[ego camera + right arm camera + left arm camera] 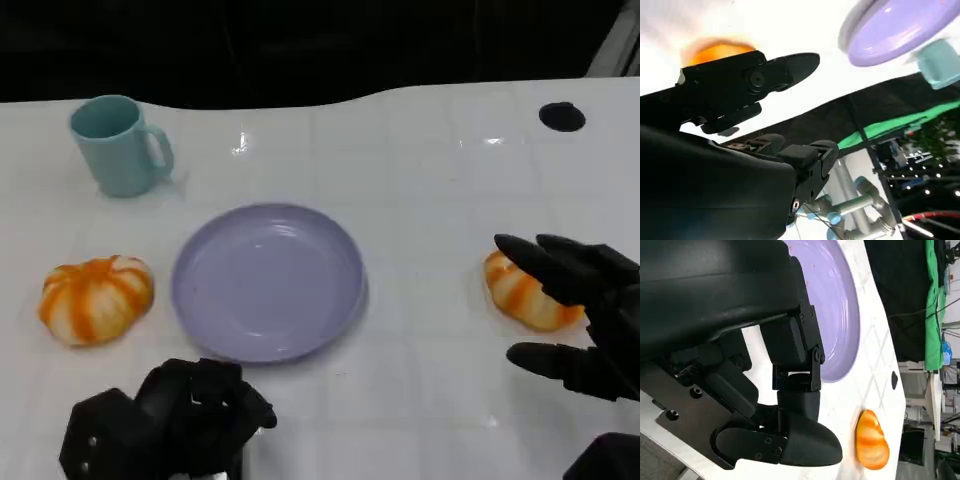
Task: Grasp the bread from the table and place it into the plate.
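— Right hand [575, 325], what are you doing over there?

— Spread wide, holding nothing yet. Some of my fingers reach over the bread [525, 292] on the table [420, 180], another lies on the near side of it, so the roll sits in the gap between them, ready to be closed on. Whether I touch it already, I cannot tell.

— And the plate [268, 282]?

— Bare, well apart to my left, at the middle of the table. I judge the carry will be a short sideways one.

— Your left hand [175, 420]?

— Curled in on nothing, parked just before the plate's near rim, out of the way. Another orange roll [95, 298] lies beyond it, and a blue mug [120, 145] stands further back.
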{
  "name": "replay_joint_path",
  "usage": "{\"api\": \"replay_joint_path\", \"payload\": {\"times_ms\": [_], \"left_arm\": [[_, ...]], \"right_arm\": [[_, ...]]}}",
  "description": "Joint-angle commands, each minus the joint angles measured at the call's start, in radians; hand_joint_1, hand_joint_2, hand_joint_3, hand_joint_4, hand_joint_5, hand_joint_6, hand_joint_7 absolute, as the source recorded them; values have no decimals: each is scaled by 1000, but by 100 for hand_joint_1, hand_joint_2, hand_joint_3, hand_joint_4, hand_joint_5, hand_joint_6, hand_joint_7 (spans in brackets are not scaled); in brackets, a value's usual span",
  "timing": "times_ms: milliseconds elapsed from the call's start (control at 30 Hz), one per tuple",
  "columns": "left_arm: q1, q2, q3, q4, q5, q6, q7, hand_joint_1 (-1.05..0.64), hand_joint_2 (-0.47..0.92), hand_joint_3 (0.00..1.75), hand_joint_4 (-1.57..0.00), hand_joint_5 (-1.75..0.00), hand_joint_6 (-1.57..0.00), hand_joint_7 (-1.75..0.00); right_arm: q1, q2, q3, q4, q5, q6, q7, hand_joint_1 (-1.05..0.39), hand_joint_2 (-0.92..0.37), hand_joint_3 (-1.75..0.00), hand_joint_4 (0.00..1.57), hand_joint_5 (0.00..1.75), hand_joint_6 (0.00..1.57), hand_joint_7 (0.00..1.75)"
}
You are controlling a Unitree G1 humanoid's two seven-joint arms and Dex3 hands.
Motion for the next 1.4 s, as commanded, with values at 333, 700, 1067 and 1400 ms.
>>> {"api": "replay_joint_path", "payload": {"times_ms": [333,700,1067,1400], "left_arm": [[9,11,6,-8,2,0,3,-105,56,63,-157,-117,-147,-65],[11,12,6,-6,5,-12,2,-105,57,64,-157,-117,-146,-64],[23,9,4,-27,5,0,7,-105,56,64,-157,-118,-147,-65],[28,8,3,-40,9,7,10,-105,55,66,-157,-118,-146,-66]], "right_arm": [[-79,-62,73,-50,-185,224,68,-50,-81,0,0,20,24,0],[-162,-62,173,42,-314,355,45,-34,-76,0,0,31,29,2],[-241,-51,260,157,-338,426,33,-25,-74,0,0,36,29,0],[-339,-22,326,319,-331,469,9,-21,-76,-1,2,35,29,0]]}}
